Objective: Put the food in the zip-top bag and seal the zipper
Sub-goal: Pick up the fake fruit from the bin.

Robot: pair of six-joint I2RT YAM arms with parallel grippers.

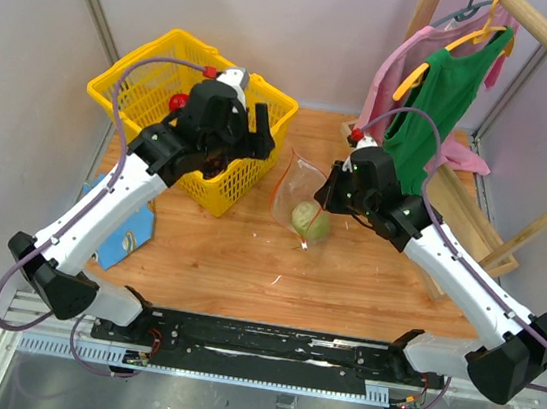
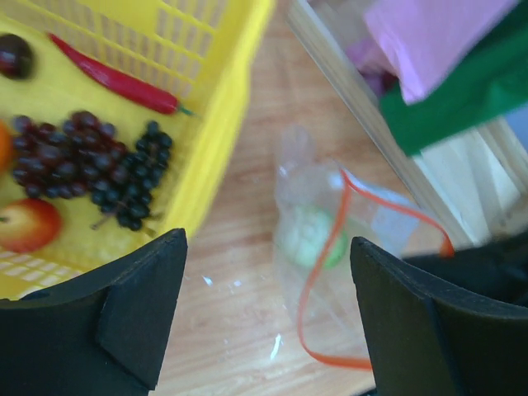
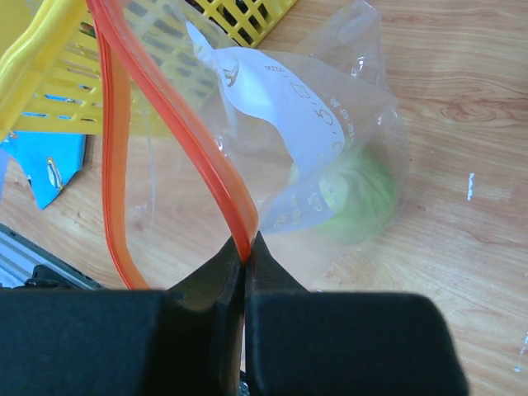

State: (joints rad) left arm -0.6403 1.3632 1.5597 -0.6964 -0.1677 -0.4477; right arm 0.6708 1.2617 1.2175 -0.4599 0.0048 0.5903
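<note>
Plastic zip-top bag holds only the light-green ball, its zipper unsealed, pinched by the right gripper. The left gripper, jaws apart, hovers by the basket (grape bunch, red fruit inside, unpacked).

Zip-top bag: clear, glossy, crinkled plastic film. Zipper: smooth red-orange plastic strip. Basket: yellow moulded plastic mesh. The surface shows wood grain with a faint sheen. Fingers: matt black plastic.
</note>
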